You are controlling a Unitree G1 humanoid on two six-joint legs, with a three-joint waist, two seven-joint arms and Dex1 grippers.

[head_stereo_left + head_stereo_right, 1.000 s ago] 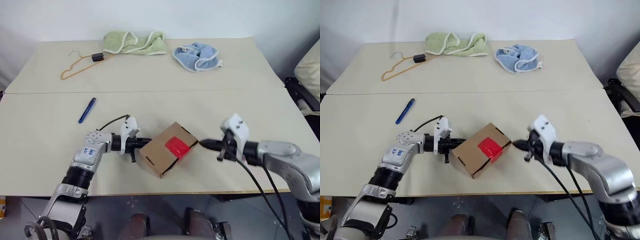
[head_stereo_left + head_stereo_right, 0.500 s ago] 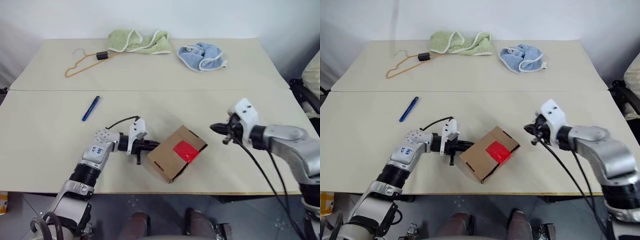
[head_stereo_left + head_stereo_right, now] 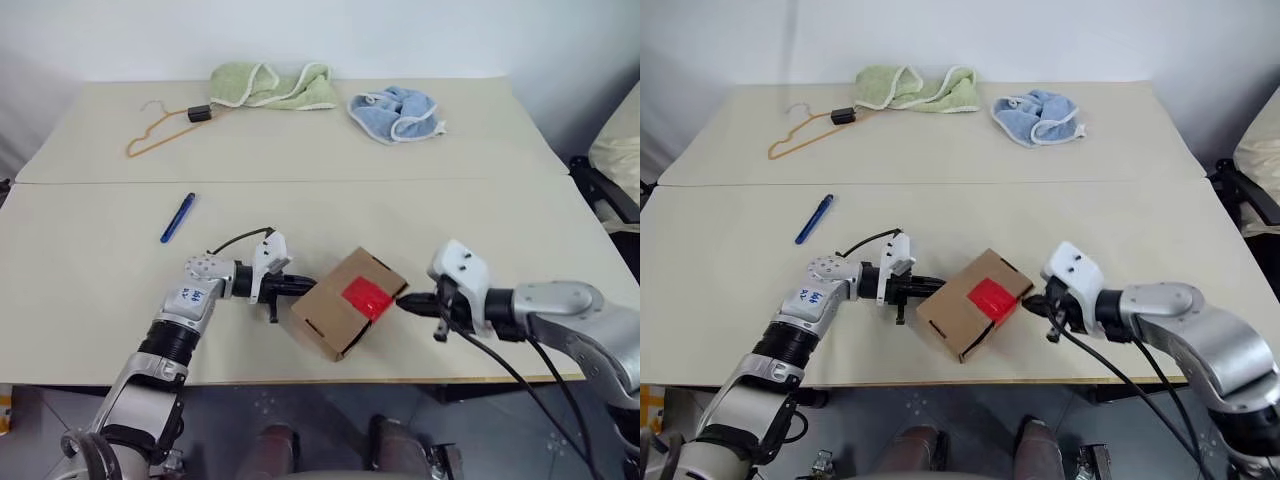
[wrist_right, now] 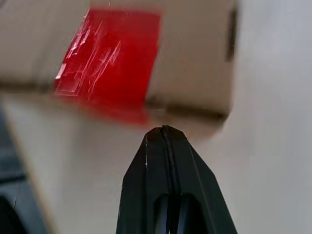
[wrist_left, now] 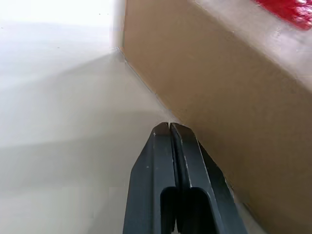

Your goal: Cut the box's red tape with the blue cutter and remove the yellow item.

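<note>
Progress approx nil: red tape (image 3: 365,296) uncut across the box (image 3: 348,302) top, flaps down, yellow item not visible, presumably inside. Box sits between both jaw sets. Left gripper (image 3: 300,286) has fingers pressed together, empty, tips at the box's side wall. Right gripper (image 3: 404,301) likewise pressed together, empty, tips just beside the tape-end corner. Blue cutter (image 3: 176,218) lies untouched, well apart from left jaws, on the far side of that arm. Left to do: fetch cutter, slit tape, open flaps, pull item. Orange hanger (image 3: 160,131), green towel (image 3: 270,86), blue cloth (image 3: 396,113) lie far beyond both jaws; nothing blocks the way to the cutter.
</note>
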